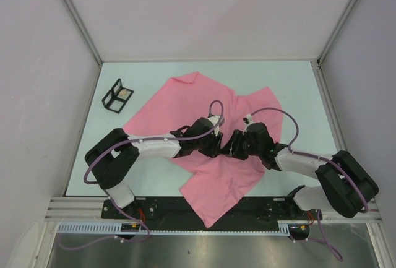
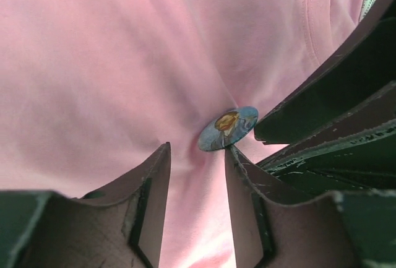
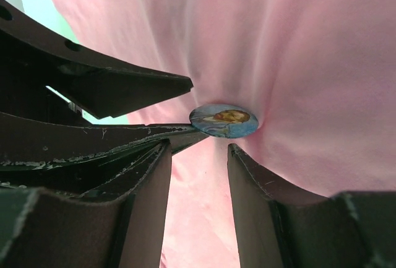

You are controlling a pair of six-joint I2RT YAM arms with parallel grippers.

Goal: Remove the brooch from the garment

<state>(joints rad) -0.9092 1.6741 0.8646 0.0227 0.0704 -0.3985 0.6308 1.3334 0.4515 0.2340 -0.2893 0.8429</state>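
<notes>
Left gripper (image 2: pixel 198 148) and right gripper (image 3: pixel 199 146) flank brooch (image 2: pixel 228 128) (on garment (image 1: pixel 204 95)).

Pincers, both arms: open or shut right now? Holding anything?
Left pincer: open, holding nothing; the brooch sits just past its fingertips.
Right pincer: open, holding nothing.

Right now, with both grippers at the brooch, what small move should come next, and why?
Probably ease the right gripper forward and shut it on the rim of the brooch. The brooch is pinned on the pink shirt, just past that gripper's open fingertips, and nothing grips it yet. The left gripper is open too, close beside it.
</notes>
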